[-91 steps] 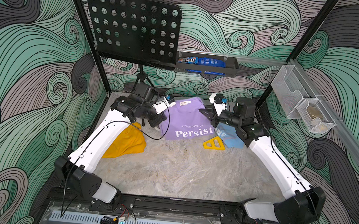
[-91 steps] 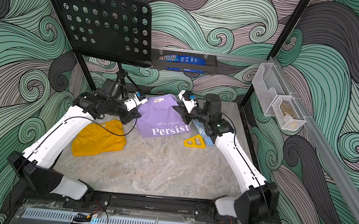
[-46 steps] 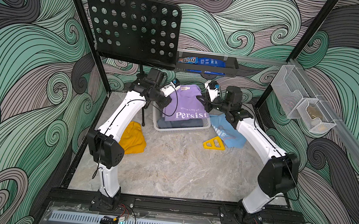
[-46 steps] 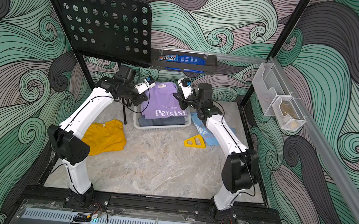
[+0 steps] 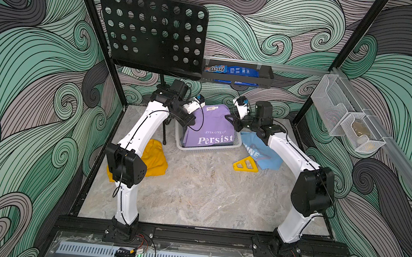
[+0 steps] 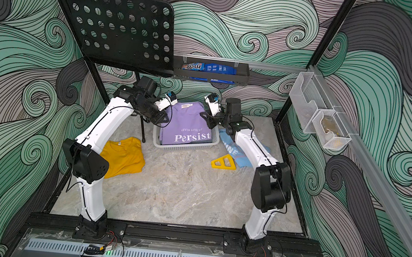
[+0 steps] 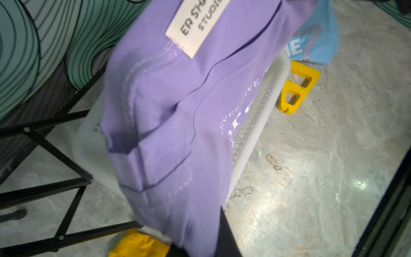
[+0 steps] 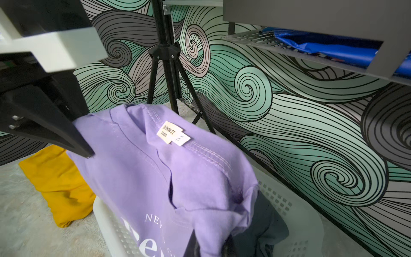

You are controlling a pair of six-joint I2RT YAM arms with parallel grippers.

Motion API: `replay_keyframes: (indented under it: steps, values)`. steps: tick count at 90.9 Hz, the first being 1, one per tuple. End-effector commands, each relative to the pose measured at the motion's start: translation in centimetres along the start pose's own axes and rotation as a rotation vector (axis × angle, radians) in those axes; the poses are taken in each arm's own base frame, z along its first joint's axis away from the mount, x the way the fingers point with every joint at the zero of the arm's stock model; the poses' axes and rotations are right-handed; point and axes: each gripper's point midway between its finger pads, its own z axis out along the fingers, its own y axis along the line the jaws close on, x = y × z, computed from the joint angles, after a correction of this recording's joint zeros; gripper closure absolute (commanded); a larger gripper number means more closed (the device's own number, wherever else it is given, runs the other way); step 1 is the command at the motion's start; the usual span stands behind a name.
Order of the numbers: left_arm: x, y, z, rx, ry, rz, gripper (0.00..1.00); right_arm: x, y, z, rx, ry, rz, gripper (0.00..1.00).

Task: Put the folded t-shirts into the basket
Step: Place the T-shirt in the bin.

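Both grippers hold the lilac "Persist" t-shirt (image 5: 210,127) by its upper corners, and it drapes over and into the white basket (image 5: 205,148) at the back. My left gripper (image 5: 189,119) is shut on its left corner and my right gripper (image 5: 232,118) on its right corner. In the right wrist view a dark slate-grey t-shirt (image 8: 262,229) lies in the basket (image 8: 295,213) under the lilac one (image 8: 178,178). The mustard yellow t-shirt (image 5: 156,160) lies on the table at the left. The light blue t-shirt (image 5: 262,153) lies right of the basket, partly under my right arm.
A yellow triangular plastic piece (image 5: 245,166) lies in front of the blue shirt. A black music stand (image 5: 152,29) stands with its tripod legs (image 7: 55,182) just left of the basket. A black tray of snack packs (image 5: 237,72) hangs on the back wall, wire holders (image 5: 344,120) on the right wall.
Both arms carried the lilac shirt from the middle of the table back over the basket. In the last half second it has sunk slightly into it.
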Motion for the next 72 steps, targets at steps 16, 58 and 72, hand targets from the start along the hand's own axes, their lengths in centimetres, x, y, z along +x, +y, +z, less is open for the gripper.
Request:
replay_keyframes:
  steps: [16, 58, 72]
  values:
    - [0.3, -4.0, -2.9, 0.149, -0.026, -0.078, 1.00, -0.3, 1.2, -2.0, -0.022, -0.009, -0.001, 1.00]
    - [1.5, 3.7, 4.4, -0.099, 0.120, -0.057, 1.00, 3.6, -2.9, 2.8, 0.048, 0.081, -0.004, 1.00]
    - [0.7, 7.1, 6.0, -0.225, 0.118, 0.013, 1.00, 4.2, -4.6, 4.5, 0.084, 0.089, -0.010, 1.00]
